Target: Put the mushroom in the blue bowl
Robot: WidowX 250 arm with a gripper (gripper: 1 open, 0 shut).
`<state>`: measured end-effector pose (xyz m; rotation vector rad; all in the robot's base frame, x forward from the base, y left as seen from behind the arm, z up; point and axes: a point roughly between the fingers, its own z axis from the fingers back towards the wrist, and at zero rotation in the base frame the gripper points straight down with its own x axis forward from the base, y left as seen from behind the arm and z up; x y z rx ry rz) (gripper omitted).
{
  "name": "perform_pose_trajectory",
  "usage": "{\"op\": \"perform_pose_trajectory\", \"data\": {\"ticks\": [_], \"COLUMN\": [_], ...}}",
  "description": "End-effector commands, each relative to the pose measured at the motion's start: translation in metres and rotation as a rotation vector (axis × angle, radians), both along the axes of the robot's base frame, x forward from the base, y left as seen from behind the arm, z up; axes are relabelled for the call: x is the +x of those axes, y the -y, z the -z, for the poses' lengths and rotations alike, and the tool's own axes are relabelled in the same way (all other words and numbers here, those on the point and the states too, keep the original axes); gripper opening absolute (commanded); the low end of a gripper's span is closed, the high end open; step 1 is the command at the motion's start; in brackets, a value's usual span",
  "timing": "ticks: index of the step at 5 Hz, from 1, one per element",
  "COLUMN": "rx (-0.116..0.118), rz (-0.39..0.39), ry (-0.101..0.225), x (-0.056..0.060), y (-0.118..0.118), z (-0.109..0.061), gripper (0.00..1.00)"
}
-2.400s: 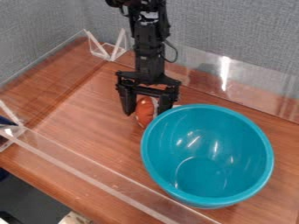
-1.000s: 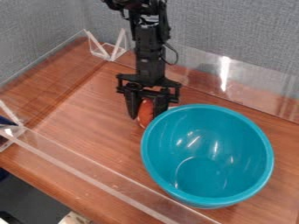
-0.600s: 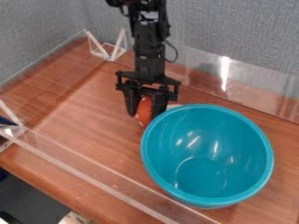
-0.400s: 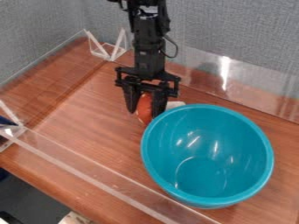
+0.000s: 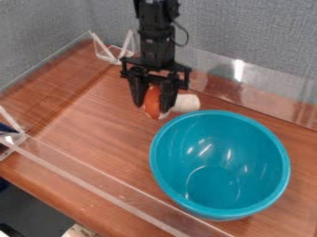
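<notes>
1. I am holding the mushroom [image 5: 154, 99] in the fingers [image 5: 155, 89], which are closed around it from both sides.
2. Its red-orange cap is showing between the fingers, and its pale stem is sticking out toward the bowl side.
3. The black arm [image 5: 158, 37] is reaching down from above, with the fingers pointing downward.
4. I am seeing the blue bowl [image 5: 221, 167] in front of the fingers and off to the right of the picture, its deep interior facing up.
5. The mushroom is hanging just beyond the bowl's far left rim, outside the bowl. I cannot tell how high it is above the table [image 5: 74, 139].
6. Shiny highlights are showing inside the bowl, and its rim is curving round without a break.
7. Behind the fingers, a white wire-like frame [image 5: 114, 48] is standing to the left, near the gray wall [image 5: 235, 32].
8. A second white frame [image 5: 10, 132] is sitting at the left edge of my view, well apart from the fingers.
9. A clear strip is running along the table's back edge, behind the fingers.
</notes>
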<state>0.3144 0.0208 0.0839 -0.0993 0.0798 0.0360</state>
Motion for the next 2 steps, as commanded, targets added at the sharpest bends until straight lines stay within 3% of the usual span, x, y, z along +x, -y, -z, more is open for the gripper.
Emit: {"op": "perform_pose_trajectory", "data": {"ticks": [1, 2], "rx": [0.016, 0.0], "rz": [0.077, 0.234], "ry": [0.145, 0.206], "x": [0.0, -0.021], "y": [0.018, 0.067], "z": [-0.057, -0.094], "gripper": [0.0, 0.0]}}
